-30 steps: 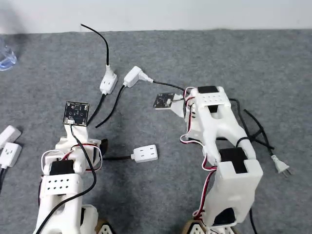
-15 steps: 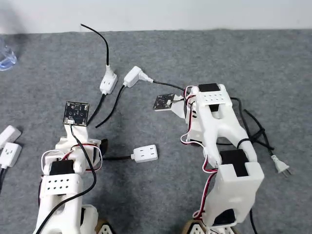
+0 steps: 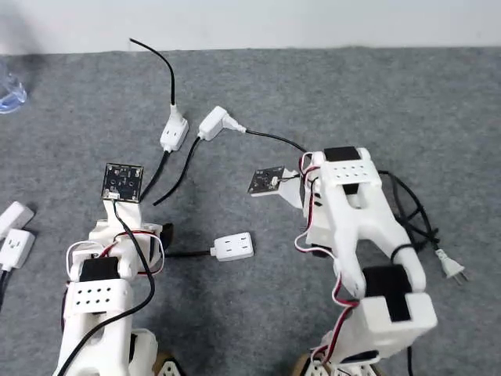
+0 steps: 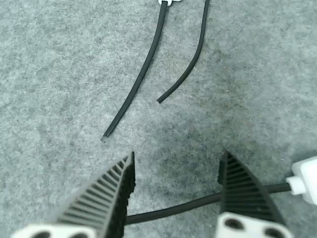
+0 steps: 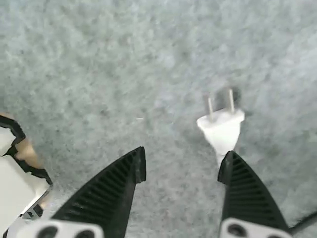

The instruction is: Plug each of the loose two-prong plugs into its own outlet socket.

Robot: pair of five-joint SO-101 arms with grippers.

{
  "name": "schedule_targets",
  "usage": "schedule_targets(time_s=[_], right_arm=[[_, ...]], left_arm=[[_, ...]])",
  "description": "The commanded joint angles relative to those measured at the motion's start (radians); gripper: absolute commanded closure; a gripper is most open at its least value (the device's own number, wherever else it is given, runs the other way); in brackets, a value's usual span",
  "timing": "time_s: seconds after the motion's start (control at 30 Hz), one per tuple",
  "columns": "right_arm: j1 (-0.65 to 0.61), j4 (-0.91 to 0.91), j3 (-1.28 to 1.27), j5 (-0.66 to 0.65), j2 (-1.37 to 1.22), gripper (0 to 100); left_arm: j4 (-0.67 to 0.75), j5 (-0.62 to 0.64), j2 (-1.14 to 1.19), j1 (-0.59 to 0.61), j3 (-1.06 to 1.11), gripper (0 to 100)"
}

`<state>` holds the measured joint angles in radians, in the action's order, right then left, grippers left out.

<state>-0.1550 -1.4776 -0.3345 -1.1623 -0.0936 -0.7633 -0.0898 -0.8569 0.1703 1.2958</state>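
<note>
A white two-prong plug [image 5: 221, 127] lies on the grey carpet, prongs pointing away from my right gripper [image 5: 184, 151]. That gripper hovers open just short of it, the plug's body in line with one finger [image 5: 243, 191]. Another loose plug [image 3: 452, 268] lies at the far right by the right arm [image 3: 356, 211]. A white outlet socket [image 3: 234, 246] rests between the arms. Its black cable [image 4: 173, 210] runs across beneath my open left gripper [image 4: 177, 156], and the socket's end [image 4: 307, 173] shows beside one finger [image 4: 242, 191].
Two white connectors [image 3: 174, 129] [image 3: 215, 123] with black cords lie at the back centre. Two cut cord ends [image 4: 132, 101] [image 4: 184, 74] lie ahead of the left gripper. More white sockets [image 3: 16, 244] sit at the left edge, and a cable tangle [image 3: 411, 211] lies right of the right arm.
The right arm has drawn back toward the near edge of the table, its camera board shifting with it. The left arm and the sockets have stayed put.
</note>
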Motion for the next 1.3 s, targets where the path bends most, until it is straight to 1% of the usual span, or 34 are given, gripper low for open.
schedule_targets(time_s=[0.0,0.13,0.33,0.53,0.8,0.93,1.07,1.17,1.27], right_arm=[[0.001,0.051,-0.005,-0.015,0.054,76.8],[0.002,0.171,0.017,-0.015,0.047,76.8],[0.001,0.283,0.049,-0.015,0.042,76.8],[0.004,0.213,0.037,-0.12,-0.01,76.8],[0.042,0.239,0.052,-0.149,-0.156,76.8],[0.047,0.226,0.052,-0.155,-0.127,76.8],[0.056,0.196,0.051,-0.166,-0.039,76.8],[0.058,0.183,0.025,-0.249,-0.015,76.8],[0.058,0.139,0.023,-0.358,-0.048,76.8]], left_arm=[[0.025,0.002,-0.018,0.002,0.005,74],[0.025,0.002,-0.018,0.002,0.005,74],[0.025,0.002,-0.018,0.002,0.005,74],[0.025,0.002,-0.018,0.002,0.005,74],[0.026,0.002,-0.018,0.002,0.005,74],[0.026,0.002,-0.018,0.002,0.005,74],[0.026,0.002,-0.018,0.002,0.005,74],[0.026,0.002,-0.018,0.002,0.005,74],[0.026,0.002,-0.018,0.002,0.007,74]])
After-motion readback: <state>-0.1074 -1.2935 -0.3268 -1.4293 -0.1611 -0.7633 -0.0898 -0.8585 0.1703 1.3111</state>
